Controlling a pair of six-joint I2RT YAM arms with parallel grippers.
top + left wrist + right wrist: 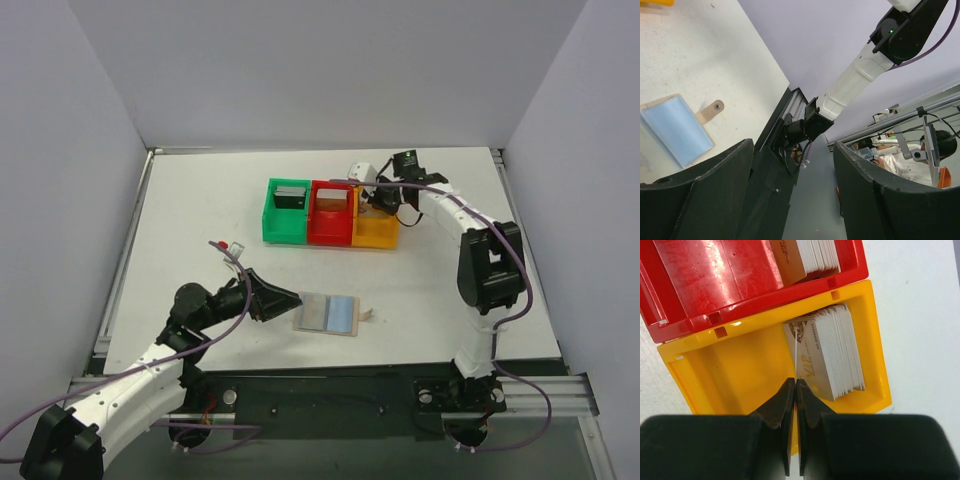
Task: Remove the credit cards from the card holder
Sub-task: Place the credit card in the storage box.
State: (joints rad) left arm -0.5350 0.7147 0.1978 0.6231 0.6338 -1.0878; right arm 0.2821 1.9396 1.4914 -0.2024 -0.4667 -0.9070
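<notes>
The card holder (pixel 327 314) lies open and flat on the table, showing tan edges and two bluish-grey panels; the left wrist view also catches it (pixel 675 127). My left gripper (pixel 287 298) hovers just left of it, open and empty (pixel 795 190). My right gripper (pixel 378 205) is over the orange bin (pixel 376 236), shut (pixel 796 382) on a thin credit card (pixel 796 350) seen edge-on. Below it a stack of credit cards (pixel 835 350) stands in that bin (pixel 715 370).
A green bin (pixel 283 228) with dark cards (pixel 290 196) and a red bin (pixel 331 230) with cards (pixel 805 257) sit in a row with the orange one. A small red-and-white camera sits on my left gripper. The table's front rail (pixel 330 385) runs near the arm bases.
</notes>
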